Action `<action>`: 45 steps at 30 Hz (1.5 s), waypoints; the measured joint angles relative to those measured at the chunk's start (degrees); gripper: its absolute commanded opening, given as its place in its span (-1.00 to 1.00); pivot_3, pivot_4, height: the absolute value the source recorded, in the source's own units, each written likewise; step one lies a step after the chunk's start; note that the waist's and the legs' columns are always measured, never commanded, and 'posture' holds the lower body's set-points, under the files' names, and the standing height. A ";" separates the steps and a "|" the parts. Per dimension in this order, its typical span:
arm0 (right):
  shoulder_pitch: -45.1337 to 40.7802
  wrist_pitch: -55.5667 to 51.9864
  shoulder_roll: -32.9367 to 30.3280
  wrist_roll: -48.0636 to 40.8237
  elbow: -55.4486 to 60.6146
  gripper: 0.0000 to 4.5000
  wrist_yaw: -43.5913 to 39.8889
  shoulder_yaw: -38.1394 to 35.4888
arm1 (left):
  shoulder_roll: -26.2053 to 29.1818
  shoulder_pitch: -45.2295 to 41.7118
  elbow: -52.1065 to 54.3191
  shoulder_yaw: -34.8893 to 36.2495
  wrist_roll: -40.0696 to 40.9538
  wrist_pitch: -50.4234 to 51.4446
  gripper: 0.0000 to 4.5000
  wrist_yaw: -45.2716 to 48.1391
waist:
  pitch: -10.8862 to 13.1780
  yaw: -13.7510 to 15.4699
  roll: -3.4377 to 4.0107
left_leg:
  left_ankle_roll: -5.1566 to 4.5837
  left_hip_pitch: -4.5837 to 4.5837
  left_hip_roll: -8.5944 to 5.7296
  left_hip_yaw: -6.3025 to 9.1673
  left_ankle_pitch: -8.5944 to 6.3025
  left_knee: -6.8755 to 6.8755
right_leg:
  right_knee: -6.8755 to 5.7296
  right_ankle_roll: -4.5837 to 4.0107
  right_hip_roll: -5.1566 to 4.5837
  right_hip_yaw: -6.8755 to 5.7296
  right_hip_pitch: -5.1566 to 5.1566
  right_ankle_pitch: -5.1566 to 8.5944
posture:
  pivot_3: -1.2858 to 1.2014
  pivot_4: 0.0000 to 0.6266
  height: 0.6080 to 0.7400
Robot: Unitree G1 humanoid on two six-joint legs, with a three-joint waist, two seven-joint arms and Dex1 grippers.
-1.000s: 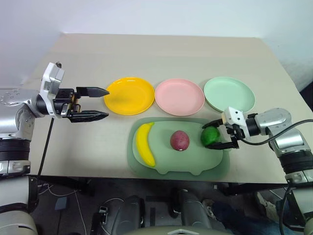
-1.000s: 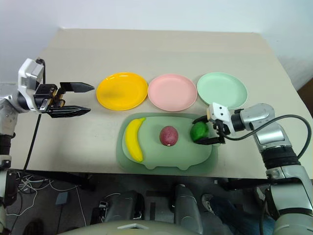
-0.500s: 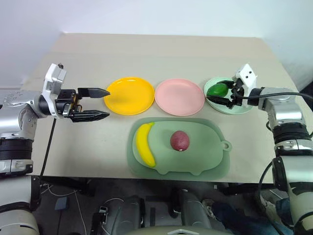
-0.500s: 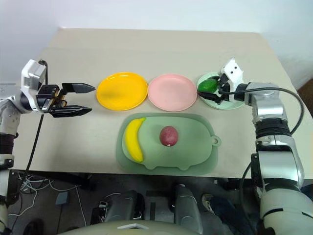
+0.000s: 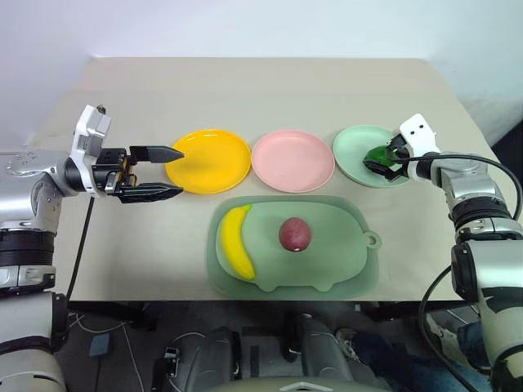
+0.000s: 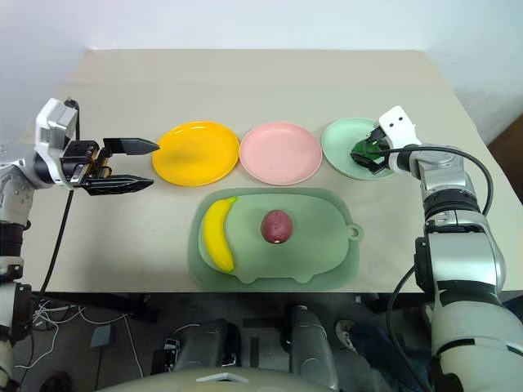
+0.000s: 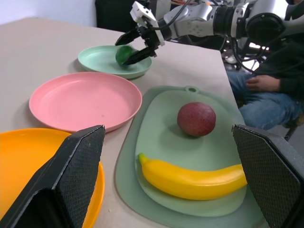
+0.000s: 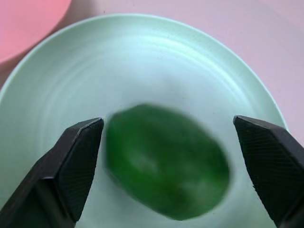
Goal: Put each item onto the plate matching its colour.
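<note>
The round green fruit [image 5: 377, 153] lies on the mint plate [image 5: 351, 155] at the right of the row. My right gripper [image 5: 378, 158] stands open around it, a finger on each side with a gap to the fruit [image 8: 166, 161]. On the dull-green mat [image 5: 343, 261] lie the yellow banana [image 5: 237, 242] and the dark red fruit [image 5: 294, 233]. The yellow-orange plate [image 5: 208, 160] and the pink plate [image 5: 292, 160] hold nothing. At the yellow plate's left rim, above the table, my left gripper [image 5: 180, 172] is open and holds nothing.
The plates stand in a row behind the mat on a beige table [image 5: 270, 90]. The mat reaches close to the table's front edge. A seated person's legs [image 7: 266, 90] show past the table's right side in the left wrist view.
My right gripper carried the green fruit from the mat's right end up to the mint plate, then opened and let it go. The left gripper kept still.
</note>
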State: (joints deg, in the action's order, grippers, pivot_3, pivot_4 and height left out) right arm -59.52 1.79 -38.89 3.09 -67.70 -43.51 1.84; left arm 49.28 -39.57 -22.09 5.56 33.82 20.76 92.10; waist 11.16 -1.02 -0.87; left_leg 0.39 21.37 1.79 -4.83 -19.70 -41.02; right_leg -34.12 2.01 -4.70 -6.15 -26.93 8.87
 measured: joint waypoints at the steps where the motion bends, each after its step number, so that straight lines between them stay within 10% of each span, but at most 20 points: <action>1: -0.03 0.30 0.01 0.07 0.00 0.98 0.00 -0.03 | 0.00 0.00 0.00 0.03 -0.01 0.01 1.00 0.00 | 0.00 -0.01 0.00 | 0.00 0.00 0.00 0.00 0.00 0.00 | 0.00 0.00 0.00 0.00 0.00 0.00 | 0.03 -0.52 1.00; 11: -2.03 -4.32 0.76 -6.93 3.11 0.98 -10.26 -5.51 | -0.02 0.00 0.04 0.27 -0.07 0.15 1.00 -0.35 | 0.01 0.07 0.02 | 0.00 0.00 0.01 0.00 0.00 0.00 | -0.01 0.00 0.00 0.01 0.00 0.00 | 0.03 -0.52 1.00; 23: 16.81 -21.24 1.46 -22.85 45.56 0.98 -29.26 -5.90 | -0.86 -0.47 -0.07 0.33 -0.22 0.12 1.00 -0.43 | 0.00 0.53 0.01 | -0.01 0.01 0.00 0.06 -0.01 -0.07 | -0.03 0.02 -0.03 -0.03 0.04 -0.01 | 0.03 -0.52 1.00; 45: 32.76 -28.92 3.63 -26.62 70.36 0.98 -27.35 4.40 | -0.94 -0.62 0.31 0.38 -0.36 0.15 1.00 -0.01 | -0.02 0.50 -0.03 | -0.13 -0.01 -0.02 0.08 -0.07 -0.07 | -0.02 0.01 0.00 -0.04 0.05 -0.01 | 0.03 -0.52 1.00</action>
State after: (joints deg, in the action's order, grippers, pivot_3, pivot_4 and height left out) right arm -26.76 -27.14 -35.27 -23.53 2.65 -70.85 6.24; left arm 48.34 -40.19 -21.79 5.94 33.46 20.91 92.10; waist 11.14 -0.52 -0.90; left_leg 0.26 21.35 1.77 -4.74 -19.78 -41.10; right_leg -34.14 2.02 -4.70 -6.19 -26.88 8.87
